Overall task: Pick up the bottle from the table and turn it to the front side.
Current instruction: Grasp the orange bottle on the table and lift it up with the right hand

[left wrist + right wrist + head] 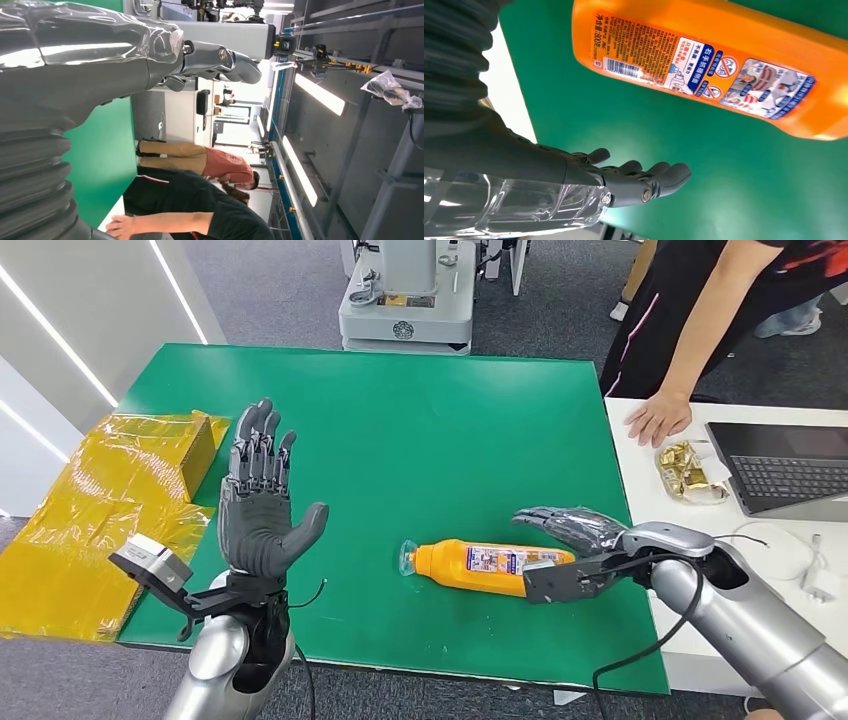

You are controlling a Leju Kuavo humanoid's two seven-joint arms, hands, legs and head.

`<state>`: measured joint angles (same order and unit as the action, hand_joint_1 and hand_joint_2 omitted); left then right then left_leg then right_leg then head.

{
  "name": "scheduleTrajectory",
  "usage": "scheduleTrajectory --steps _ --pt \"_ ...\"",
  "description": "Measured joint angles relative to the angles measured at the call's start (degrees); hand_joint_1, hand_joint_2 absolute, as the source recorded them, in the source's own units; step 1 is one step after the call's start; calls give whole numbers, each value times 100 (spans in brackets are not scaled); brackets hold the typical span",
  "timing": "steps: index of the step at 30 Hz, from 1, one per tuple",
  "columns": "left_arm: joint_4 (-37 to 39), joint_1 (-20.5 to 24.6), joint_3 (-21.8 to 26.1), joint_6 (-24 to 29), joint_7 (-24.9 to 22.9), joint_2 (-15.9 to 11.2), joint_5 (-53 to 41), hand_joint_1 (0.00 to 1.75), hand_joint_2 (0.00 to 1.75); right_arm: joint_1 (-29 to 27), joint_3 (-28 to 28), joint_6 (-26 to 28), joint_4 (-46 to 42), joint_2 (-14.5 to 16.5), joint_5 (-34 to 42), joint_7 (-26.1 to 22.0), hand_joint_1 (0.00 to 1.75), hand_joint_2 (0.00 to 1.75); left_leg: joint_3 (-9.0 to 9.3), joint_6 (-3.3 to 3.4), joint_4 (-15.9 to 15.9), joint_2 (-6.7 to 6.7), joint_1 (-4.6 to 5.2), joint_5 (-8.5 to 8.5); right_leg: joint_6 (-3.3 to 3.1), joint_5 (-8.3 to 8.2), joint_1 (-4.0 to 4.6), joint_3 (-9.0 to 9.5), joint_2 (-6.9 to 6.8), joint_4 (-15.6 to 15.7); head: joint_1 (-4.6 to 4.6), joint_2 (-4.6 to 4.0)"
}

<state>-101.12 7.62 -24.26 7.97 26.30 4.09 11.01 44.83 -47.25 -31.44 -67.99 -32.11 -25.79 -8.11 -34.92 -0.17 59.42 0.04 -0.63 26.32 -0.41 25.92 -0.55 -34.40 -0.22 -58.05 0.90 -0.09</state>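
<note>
Two hands frame the task: the right hand (572,532) lies spread and empty at the base of the orange bottle (480,566), seemingly poised to grasp, while the left hand (258,502) is raised, fingers apart, holding nothing. That bottle lies on its side on the green table (420,420), cap toward the left hand. Close up, the right wrist view reveals a barcode label (649,60) facing upward, with a gap between fingers (659,177) and bottle.
</note>
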Motion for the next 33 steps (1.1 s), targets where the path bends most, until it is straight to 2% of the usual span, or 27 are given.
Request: scheduleTrajectory --steps 7,16,26,33 --pt "85 95 -43 90 58 -25 120 0 175 330 -481 313 894 421 -29 -209 0 175 -1 0 0 2 0 0 1 1 0 -1 2 0 0 0" --pt "198 178 -147 162 118 -69 185 0 175 400 -897 745 1823 985 -134 -460 0 175 -1 0 0 -1 0 0 1 1 0 -1 -1 1 0 0" --pt "278 255 -187 156 91 -73 178 0 175 134 -1051 1193 2133 1141 -344 -432 0 175 -2 1 0 -1 0 0 1 1 0 0 -2 8 -1 0" --pt "345 319 -190 175 78 -74 173 0 175 119 -1080 1150 2173 1141 -710 -214 0 175 0 1 0 0 0 0 2 0 0 1 -2 8 0 0"
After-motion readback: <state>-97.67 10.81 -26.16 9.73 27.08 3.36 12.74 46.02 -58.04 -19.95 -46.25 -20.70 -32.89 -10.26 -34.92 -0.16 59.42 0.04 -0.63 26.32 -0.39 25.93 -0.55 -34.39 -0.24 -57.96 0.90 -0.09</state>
